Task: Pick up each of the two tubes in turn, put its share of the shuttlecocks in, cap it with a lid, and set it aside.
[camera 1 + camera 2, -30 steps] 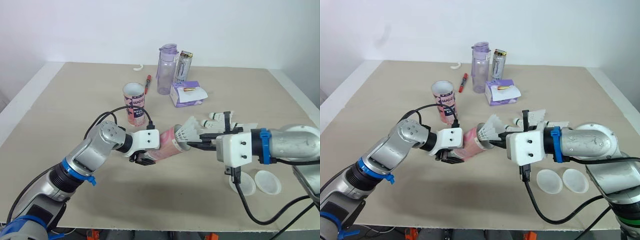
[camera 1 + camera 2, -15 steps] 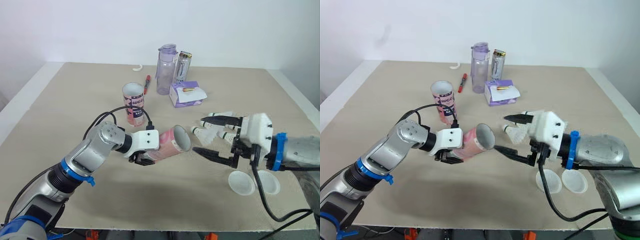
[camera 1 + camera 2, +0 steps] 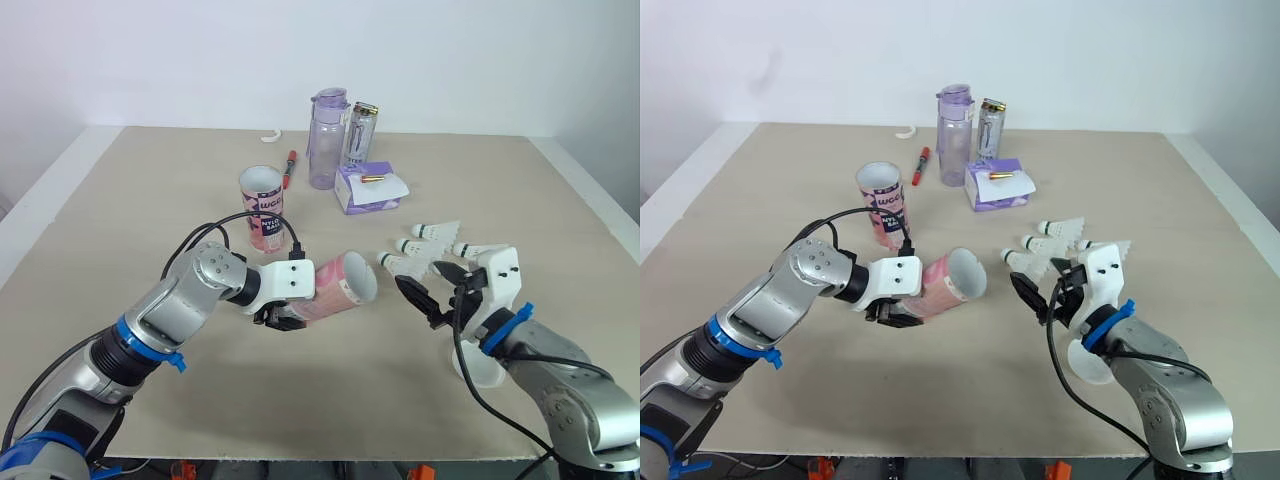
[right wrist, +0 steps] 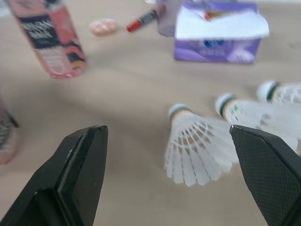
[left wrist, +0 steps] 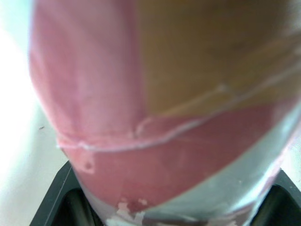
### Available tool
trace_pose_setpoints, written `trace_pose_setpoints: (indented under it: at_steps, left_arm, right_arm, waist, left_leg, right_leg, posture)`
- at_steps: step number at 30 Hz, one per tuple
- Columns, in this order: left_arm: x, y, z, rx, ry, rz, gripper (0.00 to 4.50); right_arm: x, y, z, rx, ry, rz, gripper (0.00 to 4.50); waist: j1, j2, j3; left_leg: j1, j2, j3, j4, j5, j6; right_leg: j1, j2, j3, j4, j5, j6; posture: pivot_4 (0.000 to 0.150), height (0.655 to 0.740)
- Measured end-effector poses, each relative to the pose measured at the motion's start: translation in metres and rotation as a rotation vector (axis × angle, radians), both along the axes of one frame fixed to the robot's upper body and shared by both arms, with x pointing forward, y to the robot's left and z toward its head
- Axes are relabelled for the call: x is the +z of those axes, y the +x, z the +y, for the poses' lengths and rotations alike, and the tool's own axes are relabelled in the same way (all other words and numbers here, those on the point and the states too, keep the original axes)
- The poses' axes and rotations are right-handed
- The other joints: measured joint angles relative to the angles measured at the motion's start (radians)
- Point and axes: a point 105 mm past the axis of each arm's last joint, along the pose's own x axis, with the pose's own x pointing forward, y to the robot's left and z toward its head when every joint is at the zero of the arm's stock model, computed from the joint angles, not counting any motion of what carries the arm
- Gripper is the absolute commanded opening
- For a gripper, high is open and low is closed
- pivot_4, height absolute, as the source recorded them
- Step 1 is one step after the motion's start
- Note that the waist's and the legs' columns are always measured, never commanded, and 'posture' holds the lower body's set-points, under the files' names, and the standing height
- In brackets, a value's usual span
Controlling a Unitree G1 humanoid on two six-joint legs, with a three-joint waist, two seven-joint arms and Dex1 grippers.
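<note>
My left gripper (image 3: 283, 312) is shut on a pink tube (image 3: 335, 289), held tilted above the table with its open mouth facing right; the tube's side (image 5: 164, 117) shows up close in the left wrist view. A second pink tube (image 3: 262, 207) stands upright behind it. To the right of the held tube's mouth my right gripper (image 3: 438, 288) stands open and holds nothing. Several white shuttlecocks (image 3: 404, 266) lie on the table just beyond it, one (image 4: 197, 148) between its fingertips' line of sight. A white lid (image 3: 483, 368) lies under the right forearm.
At the back stand a purple bottle (image 3: 327, 140) and a silver can (image 3: 360, 135), with a purple box (image 3: 370, 187) in front of them. A red marker (image 3: 289, 167) lies behind the upright tube. The table's front edge is close to both arms.
My right gripper has opened and drawn back to the right, away from the tube's mouth. The shuttlecock it held at the mouth is no longer seen there. The left arm has barely moved.
</note>
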Motion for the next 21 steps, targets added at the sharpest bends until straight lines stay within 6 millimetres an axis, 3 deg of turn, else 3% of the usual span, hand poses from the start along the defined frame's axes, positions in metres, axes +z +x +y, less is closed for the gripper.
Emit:
trace_pose_setpoints:
  at_steps: [9,21]
  left_arm:
    - [0.0,0.0,0.001,0.011,0.001,-0.001,2.8]
    - [0.0,-0.001,0.0,0.015,0.0,-0.008,2.8]
  right_arm:
    - [-0.022,0.007,0.004,-0.028,0.038,0.071,4.45]
    - [-0.019,0.03,0.021,-0.01,0.089,0.067,4.45]
  waist:
    - [0.0,0.0,0.0]
    - [-0.005,0.0,0.0]
  left_leg:
    - [0.0,0.001,0.0,0.0,0.0,0.0]
    - [0.0,0.001,0.0,0.0,0.0,0.0]
  right_leg:
    - [0.0,0.002,0.0,0.0,0.0,-0.001]
    - [0.0,0.002,0.0,0.0,0.001,-0.001]
  posture:
    - [0.15,0.74]
    - [0.15,0.74]
